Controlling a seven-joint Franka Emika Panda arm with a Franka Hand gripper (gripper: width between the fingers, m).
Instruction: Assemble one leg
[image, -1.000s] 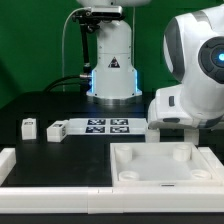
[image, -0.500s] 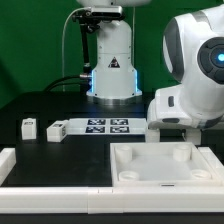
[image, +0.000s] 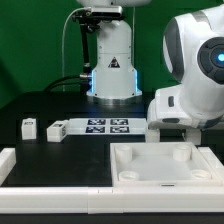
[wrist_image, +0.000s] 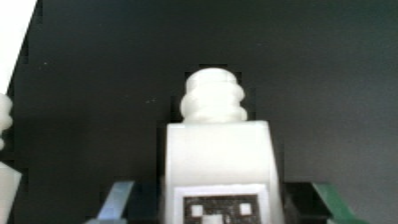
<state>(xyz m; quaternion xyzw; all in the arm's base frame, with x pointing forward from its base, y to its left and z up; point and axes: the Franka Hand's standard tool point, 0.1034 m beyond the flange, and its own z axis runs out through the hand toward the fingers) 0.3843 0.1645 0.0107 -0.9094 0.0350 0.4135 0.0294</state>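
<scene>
Wrist view only: the claw (wrist_image: 222, 192) is clamped on one small stubby white plastic leg (wrist_image: 222, 150) with a square black-and-white tag on its face. There are two dark fingers (wrist_image: 125, 202), one flush against each flank of the leg, with no gap that I can see. The leg points straight out from between them. Its ribbed white peg (wrist_image: 214, 92) is at the end away from the claw, and the tag end sits between the fingers. The black bench (wrist_image: 107, 80) is behind it. Part of another ribbed-peg leg and a white board's edge show at the left frame edge.

Exterior view only: the claw and most of the held leg are hidden behind the white arm housing (image: 190, 95), so the grip can't be checked there. This view does show the rest of the bench:
- Two loose small white tagged blocks lie well away from the claw's end of the arm, toward the exterior view's left. They are the far block (image: 29, 127) and the near block (image: 56, 129).
- One marker board (image: 106, 127) lies between the near block and the arm, just beside that block.
- One large white square panel (image: 160, 172) with raised corner sockets sits in front of the arm housing.
- One white raised rail (image: 15, 160) sits on the bench in front of the blocks.

Legs counted: one in the claw, plus three look-alike blocks loose.
</scene>
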